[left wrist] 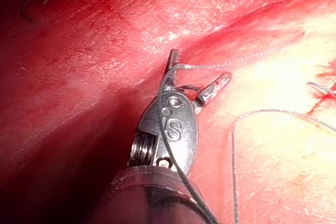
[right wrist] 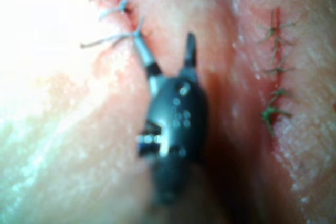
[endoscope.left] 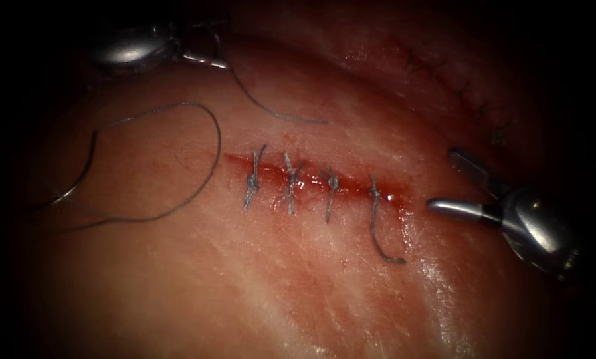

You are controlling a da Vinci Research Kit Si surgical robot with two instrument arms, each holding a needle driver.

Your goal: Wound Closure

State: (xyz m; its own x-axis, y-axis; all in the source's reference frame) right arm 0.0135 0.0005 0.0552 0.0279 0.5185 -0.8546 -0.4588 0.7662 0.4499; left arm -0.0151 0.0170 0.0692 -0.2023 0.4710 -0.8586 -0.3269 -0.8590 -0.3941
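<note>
The left tool [endoscope.left: 204,61], fingers parted with thread [endoscope.left: 278,114] draped over them, grasps nothing; the right tool [endoscope.left: 454,183] waits spread and empty beside the cut [endoscope.left: 311,179], apparently to stay clear of the four stitches.

The tissue [endoscope.left: 298,286] carries everything here: a glistening pinkish-red slab with a short cut [endoscope.left: 311,178] running across its middle, lined with red fluid [endoscope.left: 351,189]. Four knotted stitches [endoscope.left: 291,183] cross the cut, their cut ends lying flat on the surface; the rightmost end [endoscope.left: 381,236] is the longest and curls at its tip. Left of the cut a long thread [endoscope.left: 178,159] lies in a wide loose loop on the tissue. Farther back, to the right, a second stitched line [endoscope.left: 464,93] runs along a ridge.
</note>
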